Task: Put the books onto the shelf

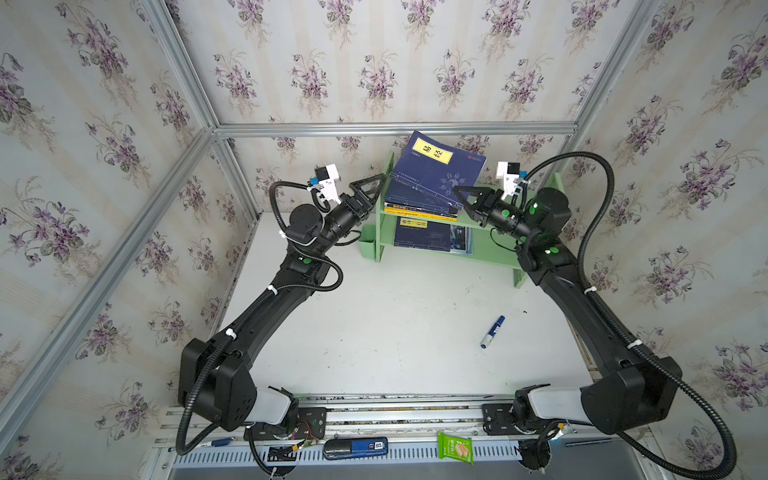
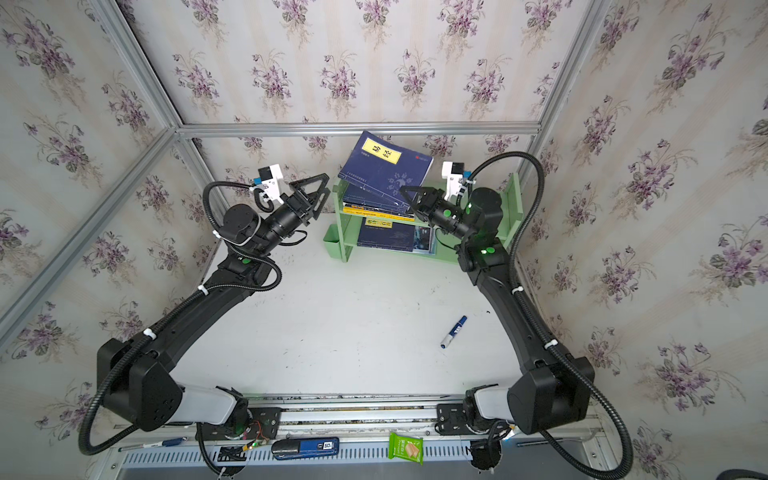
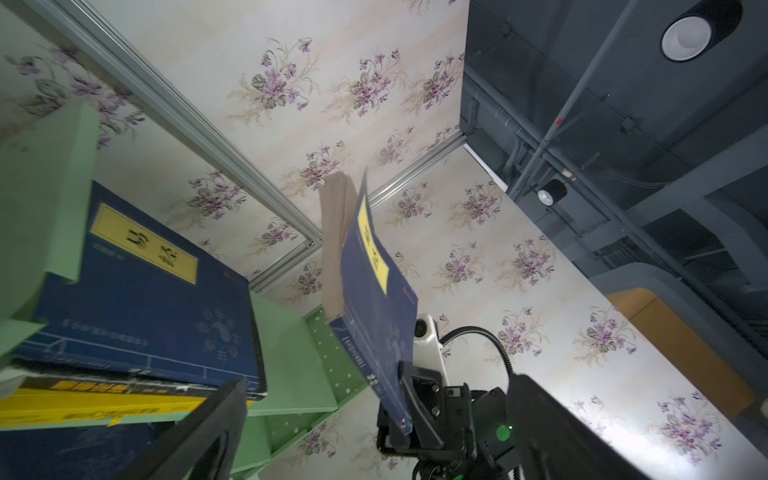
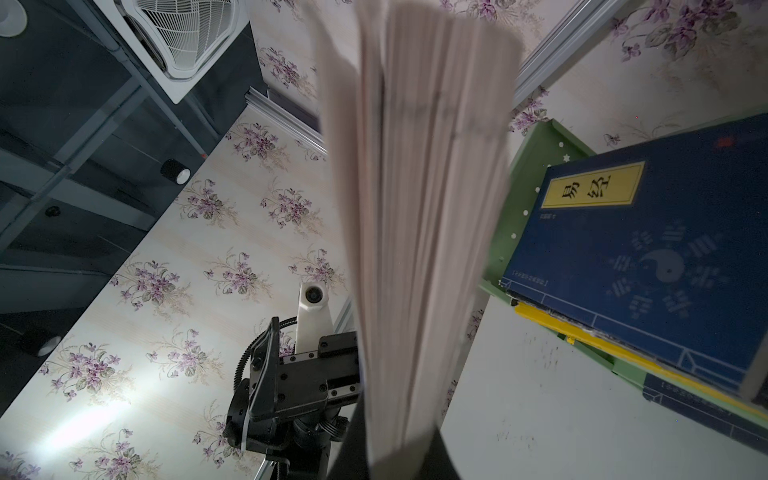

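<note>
Books: we note one navy book (image 1: 436, 166) with a yellow title label raised above the shelf (image 1: 490, 254). It is tilted, and its lower corner is pinched in the jaws of the right gripper (image 1: 460, 197). In the left wrist view this book (image 3: 374, 316) stands nearly upright in the air, apart from the stack, its pages loosening at the free end. In the right wrist view its fanned page edges (image 4: 415, 208) fill the middle.

On the upper tier a second navy book (image 1: 417, 192) lies flat on top of a yellow book (image 1: 419, 212). A thin dark layer shows between them, which we cannot identify. On the lower tier a third navy book (image 1: 419, 236) lies flat. A white-and-blue magazine (image 1: 462, 240) is beside it or partly under it; we cannot tell which.

The shelf stands at the far side of the bench (image 1: 395, 332), close to the wallpapered back wall. A small green cup (image 1: 368, 245) hangs on its left side panel. The left gripper (image 1: 377, 190) hovers just beside that panel above upper-tier height, jaws spread wide with nothing between them. A blue-and-white marker pen (image 1: 493, 331) lies on the bench, well apart from the shelf.
</note>
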